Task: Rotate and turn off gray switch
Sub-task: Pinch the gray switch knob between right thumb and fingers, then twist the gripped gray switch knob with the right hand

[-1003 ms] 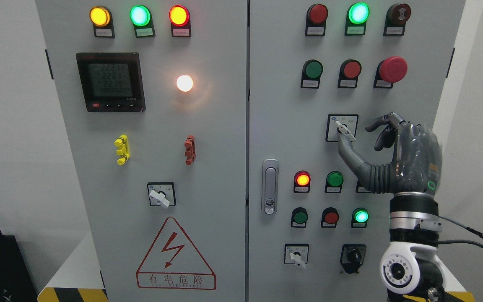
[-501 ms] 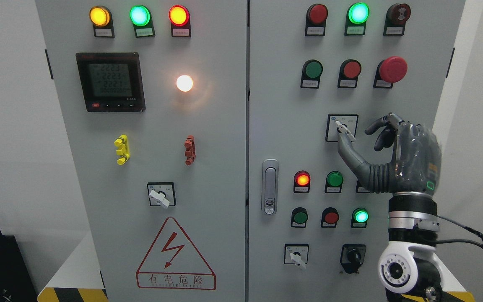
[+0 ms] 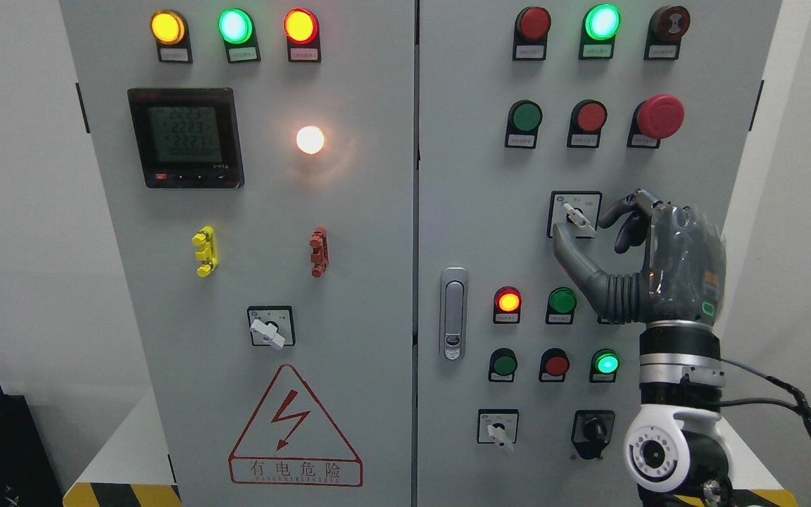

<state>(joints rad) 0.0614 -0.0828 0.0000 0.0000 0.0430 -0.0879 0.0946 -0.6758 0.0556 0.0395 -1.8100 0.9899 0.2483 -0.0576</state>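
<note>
The gray switch [image 3: 579, 217] sits on a small square plate on the right door of the big gray box [image 3: 476, 211]; its little white handle is tilted, top end up to the left and bottom end down to the right; the right hand [image 3: 648, 264] comes up from below on the right side; its thumb [image 3: 566, 248] points up with its tip just under the bottom left of the plate, close to the low end of the handle, and I cannot tell if it touches; the other fingers [image 3: 624, 211] are bent and hang just to the right of the plate, a little apart from the handle; so the fingers sit loosely on both sides of the switch and do not pinch it, and they hold nothing; below the thumb shine a red light [image 3: 508, 301] and a dark green button [image 3: 562, 301]; lower down, beside the wrist, glows a bright green light [image 3: 606, 363]; above the fingers sits a big red mushroom button [image 3: 659, 116]; far to the left of the thumb are a silver door handle [image 3: 453, 313], another white switch [image 3: 269, 329] and a black screen [image 3: 186, 137] with numbers.
</note>
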